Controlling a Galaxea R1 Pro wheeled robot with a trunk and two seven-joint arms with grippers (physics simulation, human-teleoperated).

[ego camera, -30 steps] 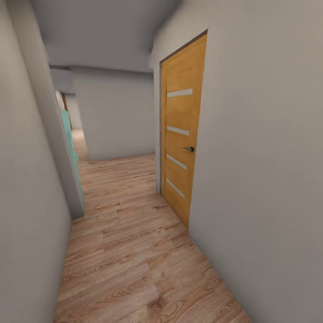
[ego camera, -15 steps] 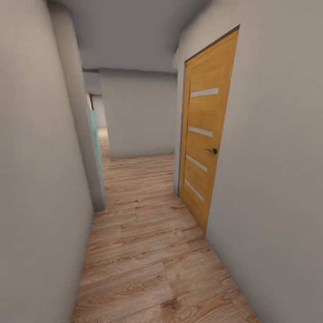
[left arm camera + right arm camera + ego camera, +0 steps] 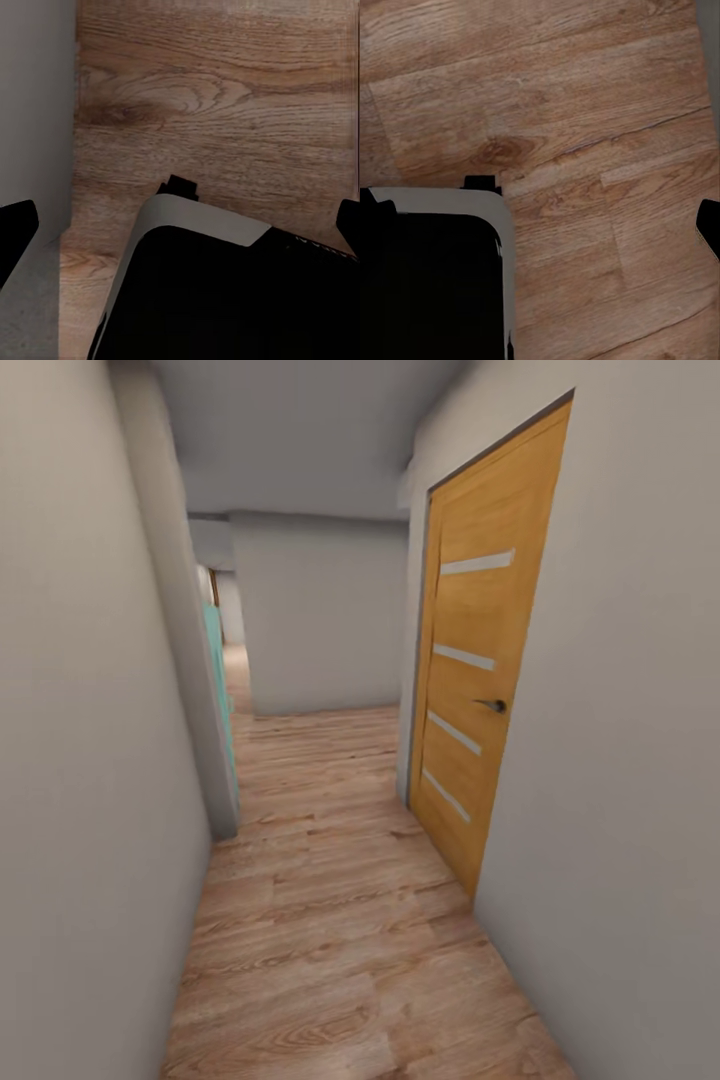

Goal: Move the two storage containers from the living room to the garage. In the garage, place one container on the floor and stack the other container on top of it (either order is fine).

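The robot is rolling along a narrow hallway, plank floor under it; no bin is in sight here. Both sets of fingers are hanging wide apart and empty. I'd guess light, stiff bins, gripped by the rim. The wooden door and grey walls are crowding both sides.

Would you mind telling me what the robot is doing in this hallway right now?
It is in transit, not handling anything. The head view looks down a narrow corridor with a wood-plank floor. A closed wooden door with four pale slits and a dark handle is set in the right-hand wall, and a teal edge shows past the left wall's corner. Both wrist views look down at the plank floor and the robot's dark base. The left gripper looks open with nothing between its fingertips; no storage bin appears here.
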